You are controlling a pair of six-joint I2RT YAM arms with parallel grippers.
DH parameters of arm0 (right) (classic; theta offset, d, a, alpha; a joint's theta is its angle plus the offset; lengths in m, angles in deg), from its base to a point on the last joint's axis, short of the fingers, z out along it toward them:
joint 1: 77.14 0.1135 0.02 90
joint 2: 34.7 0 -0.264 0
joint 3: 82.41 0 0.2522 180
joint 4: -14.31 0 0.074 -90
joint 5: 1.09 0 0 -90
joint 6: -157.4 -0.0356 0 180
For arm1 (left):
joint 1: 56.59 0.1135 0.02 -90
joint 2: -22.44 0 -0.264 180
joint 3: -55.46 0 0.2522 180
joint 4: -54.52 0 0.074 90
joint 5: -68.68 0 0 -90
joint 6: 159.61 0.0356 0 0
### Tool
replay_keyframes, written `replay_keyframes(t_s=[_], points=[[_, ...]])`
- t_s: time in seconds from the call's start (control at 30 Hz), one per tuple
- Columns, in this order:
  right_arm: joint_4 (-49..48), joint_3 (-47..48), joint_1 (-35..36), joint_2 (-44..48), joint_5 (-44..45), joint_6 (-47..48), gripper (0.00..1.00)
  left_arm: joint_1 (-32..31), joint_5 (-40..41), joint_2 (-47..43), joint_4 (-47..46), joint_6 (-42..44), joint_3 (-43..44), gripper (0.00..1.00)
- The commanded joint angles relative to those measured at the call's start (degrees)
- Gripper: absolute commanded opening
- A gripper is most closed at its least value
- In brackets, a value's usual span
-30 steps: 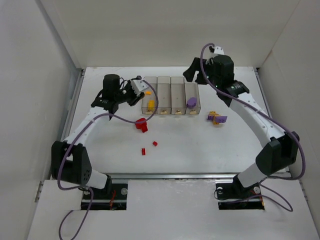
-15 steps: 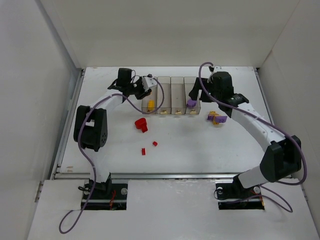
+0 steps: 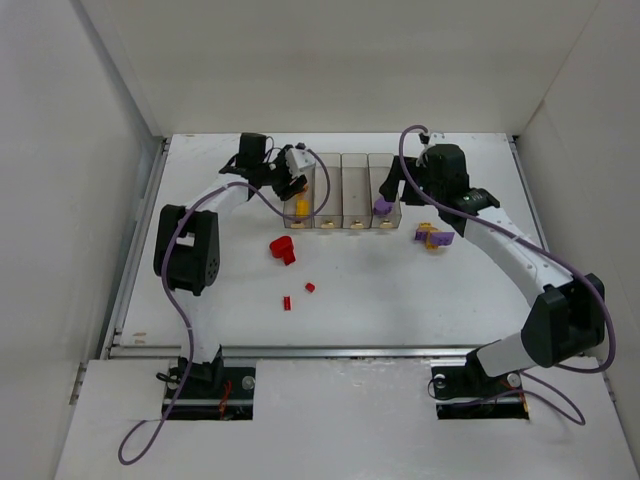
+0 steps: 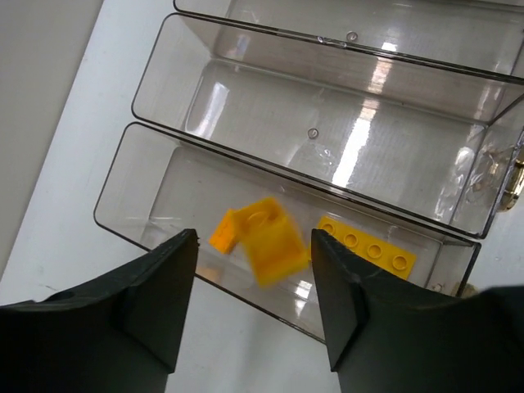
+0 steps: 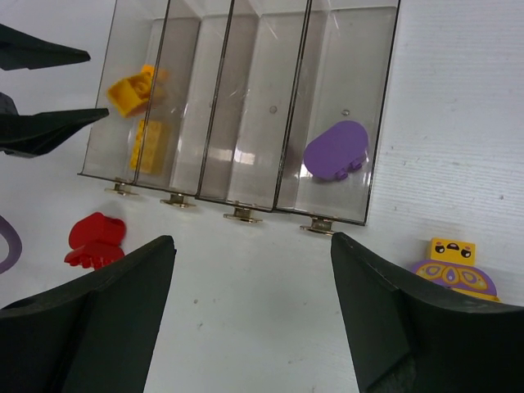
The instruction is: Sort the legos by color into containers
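Observation:
Four clear containers (image 3: 341,190) stand joined in a row. My left gripper (image 3: 293,172) is open over the leftmost one; in the left wrist view (image 4: 254,237) a blurred yellow lego (image 4: 262,241) is inside that bin beside a flat yellow plate (image 4: 366,244). My right gripper (image 3: 385,188) is open and empty above the rightmost bin's near end (image 5: 252,246). That bin holds a purple lego (image 5: 336,150). A red cluster (image 3: 283,249) and two red bits (image 3: 310,287) (image 3: 287,302) lie on the table.
A purple-and-yellow cluster (image 3: 434,236) lies right of the bins and also shows in the right wrist view (image 5: 454,266). The two middle bins (image 5: 262,98) hold nothing. White walls enclose the table on the left, back and right.
My left gripper swung right over the leftmost bin, and the yellow lego now lies loose inside it. My right gripper came down toward the rightmost bin's near end.

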Motion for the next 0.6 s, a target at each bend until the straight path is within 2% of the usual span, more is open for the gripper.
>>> replay_keyframes(t_s=[0.0,0.23,0.37,0.47,0.57], points=[[-0.58,0.23,-0.32,1.88,0.66,0.83,0.82,-0.02,-1.74,-0.64,1.27,-1.22,2.55,0.55],[-0.58,0.23,-0.32,2.40,-0.40,0.83,0.82,-0.02,-1.74,-1.78,3.11,-2.01,2.55,0.62],[-0.58,0.23,-0.32,2.93,-0.92,0.83,0.82,-0.02,-2.35,-4.41,3.12,-7.36,4.91,0.63],[-0.06,0.23,-0.32,2.93,-1.45,0.83,0.82,0.51,-2.35,-8.36,3.12,-8.86,4.92,0.63],[0.47,-0.30,-0.32,4.24,-1.98,0.83,0.83,0.51,-2.35,-13.98,6.26,-5.36,1.51,0.63]])
